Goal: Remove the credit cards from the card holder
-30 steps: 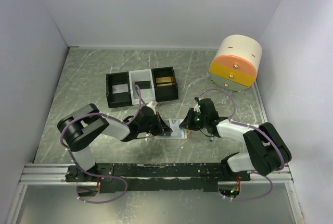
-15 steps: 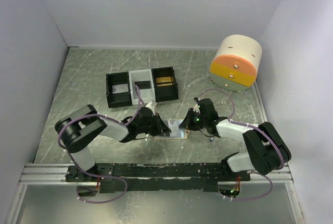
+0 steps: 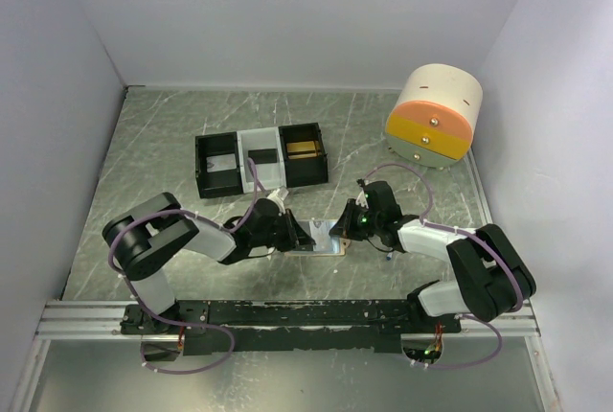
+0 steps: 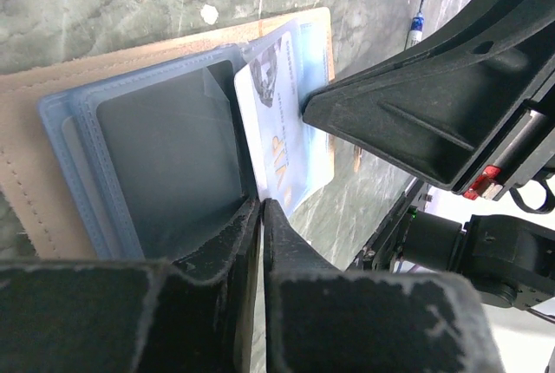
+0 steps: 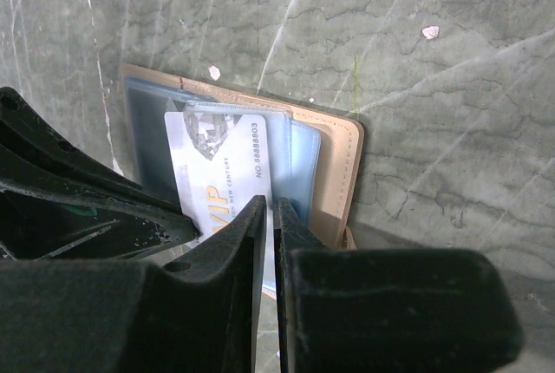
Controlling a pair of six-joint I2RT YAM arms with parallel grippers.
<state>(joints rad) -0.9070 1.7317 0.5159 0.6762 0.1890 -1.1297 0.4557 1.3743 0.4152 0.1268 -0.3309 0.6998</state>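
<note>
The tan card holder (image 3: pixel 324 239) lies open on the table between my two grippers, its pale blue pockets facing up (image 4: pixel 147 156). A white-and-blue VIP card (image 5: pixel 218 169) sticks partway out of a pocket toward the left arm, and it also shows in the left wrist view (image 4: pixel 282 121). My right gripper (image 5: pixel 270 210) is shut on the edge of a pocket of the holder; from above it sits at the holder's right side (image 3: pixel 345 225). My left gripper (image 4: pixel 262 206) is shut at the edge of the VIP card, at the holder's left side (image 3: pixel 305 236). The tan outer edge shows in the right wrist view (image 5: pixel 336 173).
A black-and-white three-compartment tray (image 3: pixel 261 182) stands behind the holder, with a gold card (image 3: pixel 305 149) and a dark card (image 3: pixel 261 155) in it. A round cream, orange and yellow container (image 3: pixel 433 117) stands at the back right. Walls close the left, right and back.
The left arm's elbow has shifted slightly. Both grippers stay at the holder and the card shows no clear movement.
</note>
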